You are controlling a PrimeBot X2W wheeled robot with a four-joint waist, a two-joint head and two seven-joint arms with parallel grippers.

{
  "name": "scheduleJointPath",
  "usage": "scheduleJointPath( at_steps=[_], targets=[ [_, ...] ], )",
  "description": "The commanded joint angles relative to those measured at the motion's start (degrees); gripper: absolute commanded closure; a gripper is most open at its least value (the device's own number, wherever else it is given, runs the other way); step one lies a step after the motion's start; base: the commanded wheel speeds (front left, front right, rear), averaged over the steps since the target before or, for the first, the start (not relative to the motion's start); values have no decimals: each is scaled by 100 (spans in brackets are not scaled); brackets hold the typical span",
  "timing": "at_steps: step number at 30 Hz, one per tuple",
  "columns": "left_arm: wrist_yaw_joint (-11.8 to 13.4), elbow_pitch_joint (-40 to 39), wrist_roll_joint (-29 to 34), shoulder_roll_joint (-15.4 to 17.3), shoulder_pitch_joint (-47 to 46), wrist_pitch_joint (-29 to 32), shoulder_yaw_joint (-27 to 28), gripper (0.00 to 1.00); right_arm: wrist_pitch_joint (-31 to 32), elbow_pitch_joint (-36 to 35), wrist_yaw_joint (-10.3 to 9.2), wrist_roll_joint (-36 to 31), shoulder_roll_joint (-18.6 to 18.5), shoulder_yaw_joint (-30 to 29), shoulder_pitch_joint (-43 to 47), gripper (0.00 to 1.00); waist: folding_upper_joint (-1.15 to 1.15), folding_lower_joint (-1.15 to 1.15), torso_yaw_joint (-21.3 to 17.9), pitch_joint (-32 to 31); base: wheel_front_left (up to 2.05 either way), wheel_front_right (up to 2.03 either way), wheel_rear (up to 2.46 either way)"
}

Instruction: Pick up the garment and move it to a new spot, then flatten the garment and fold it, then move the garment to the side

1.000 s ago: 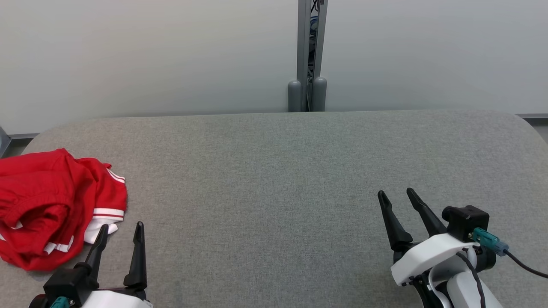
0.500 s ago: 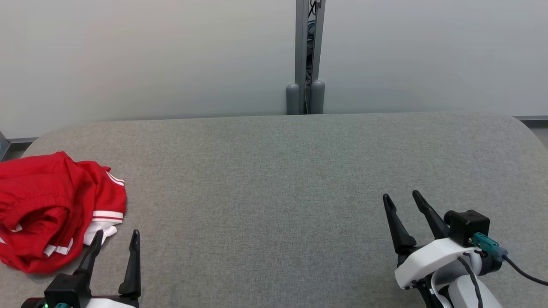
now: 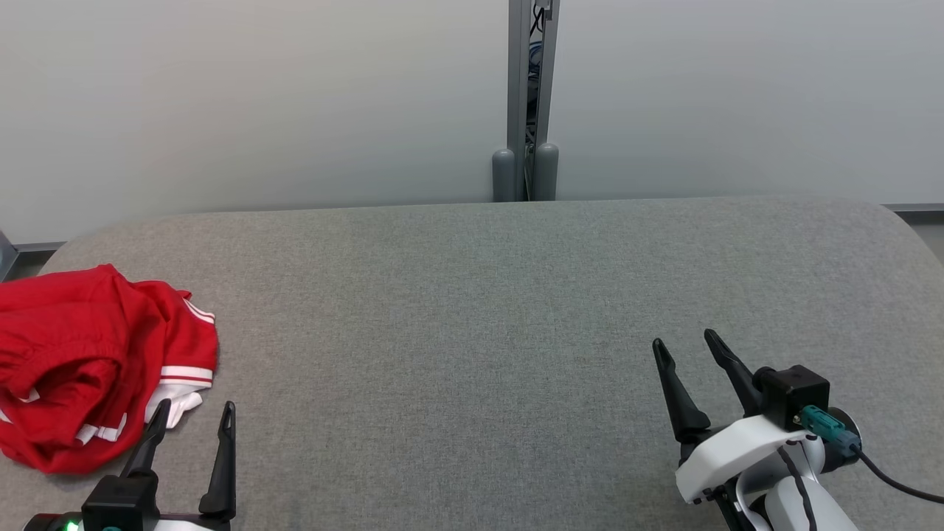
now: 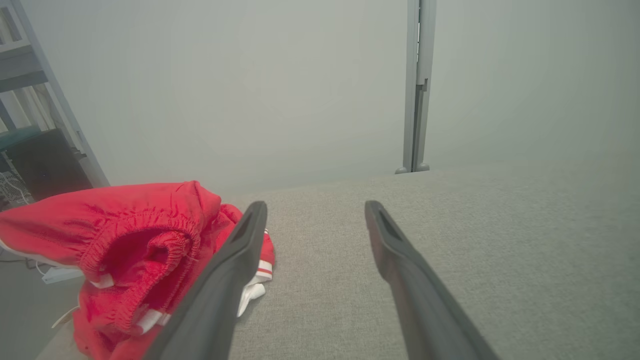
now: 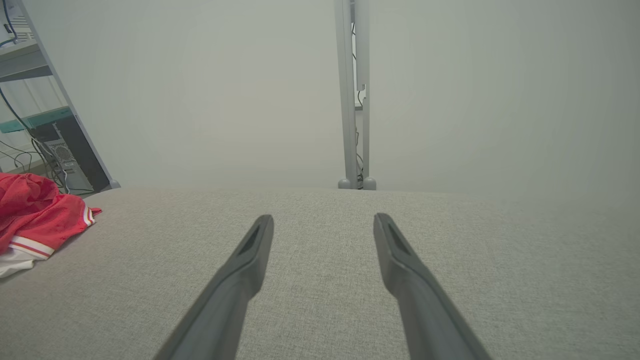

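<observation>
Step one, pickup, looks not yet begun: one red garment [image 3: 88, 361] lies crumpled at the surface's [image 3: 472, 332] left edge. Two grippers: left gripper [image 3: 196, 405] at the surface's near left, jaws wide, empty; right gripper [image 3: 683, 338] at its near right, same. Next you likely swing the left jaws onto the cloth and pinch.

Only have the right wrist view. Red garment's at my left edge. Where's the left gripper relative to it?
Observer: Left gripper sits by the garment, at its near right corner. In the head view one fingertip overlaps the white hem; contact unclear.
Operator: Garment flat?
Observer: No. It's a crumpled heap, with the elastic waistband bunched open toward the left wrist camera.
</observation>
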Motion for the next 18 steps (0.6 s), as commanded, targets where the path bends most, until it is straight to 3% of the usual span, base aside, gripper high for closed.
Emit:
scheduleJointPath(
  at_steps=[1, 18],
  targets=[
    [34, -31, 102, 41, 28, -36, 26, 0, -81, 18, 10, -72, -51, 13, -76, 0, 0, 0, -2, -1, 0, 0, 0],
    [129, -154, 87, 129, 142, 315, 15, 0, 90, 45, 10, -159, -50, 10, -74, 0, 0, 0, 14, -30, 0, 0, 0]
  ],
)
